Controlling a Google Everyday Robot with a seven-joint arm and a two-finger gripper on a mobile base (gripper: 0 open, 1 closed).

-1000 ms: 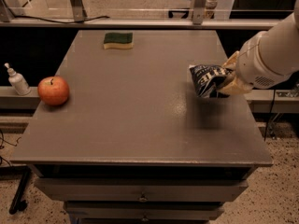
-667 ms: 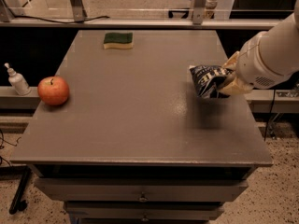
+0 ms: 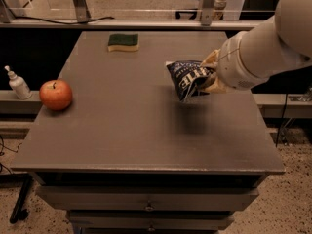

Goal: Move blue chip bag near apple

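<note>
The blue chip bag (image 3: 186,78), dark navy with white lettering, hangs in the air over the right half of the grey table (image 3: 122,130), casting a shadow below it. My gripper (image 3: 207,75) is shut on the bag's right side, reaching in from the right on a white arm. The red-orange apple (image 3: 56,94) sits at the table's left edge, far left of the bag.
A green-and-yellow sponge (image 3: 123,42) lies at the table's back left. A small white pump bottle (image 3: 18,84) stands on a ledge just left of the apple. Drawers run under the table front. A metal frame stands behind the table.
The gripper has carried the bag leftward, further in over the table. The apple and sponge have not moved.
</note>
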